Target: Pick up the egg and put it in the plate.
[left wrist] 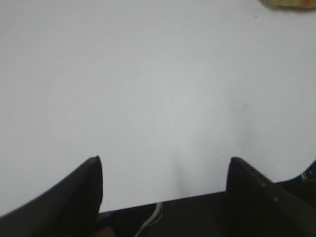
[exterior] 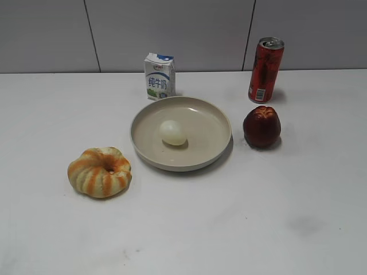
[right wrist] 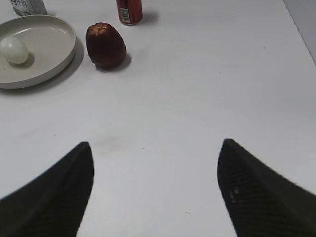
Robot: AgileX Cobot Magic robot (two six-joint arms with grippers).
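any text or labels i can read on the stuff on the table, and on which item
"纯牛奶": blue characters on the front of the small milk carton, behind the plate.
Small logo on the carton's blue top corner: too small to read.
Red drink can: white label panel near its base, print too blurred to read.
Nothing else carries text.

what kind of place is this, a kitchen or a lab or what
Probably a lab test bench, not a kitchen: a bare white table against plain grey wall panels, with a few props set out, like a plate holding an egg.
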